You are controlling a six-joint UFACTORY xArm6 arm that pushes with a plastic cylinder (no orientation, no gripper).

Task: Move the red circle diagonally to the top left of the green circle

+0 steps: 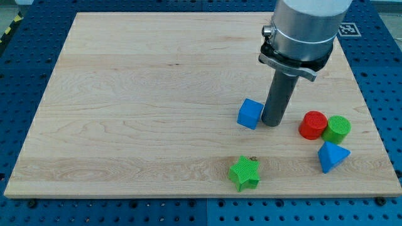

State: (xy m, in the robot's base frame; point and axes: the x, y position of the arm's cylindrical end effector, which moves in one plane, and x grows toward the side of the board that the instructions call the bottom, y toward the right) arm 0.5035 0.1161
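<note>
The red circle [313, 125] lies on the wooden board at the view's right, touching the green circle [337, 129] just to its right. My tip [272, 123] rests on the board to the left of the red circle, with a gap between them. The tip stands right next to the blue cube [250, 113], on the cube's right side.
A blue triangle-like block [331, 156] lies just below the red and green circles. A green star [244, 173] lies near the board's bottom edge. The board's right edge [370, 119] runs close to the green circle.
</note>
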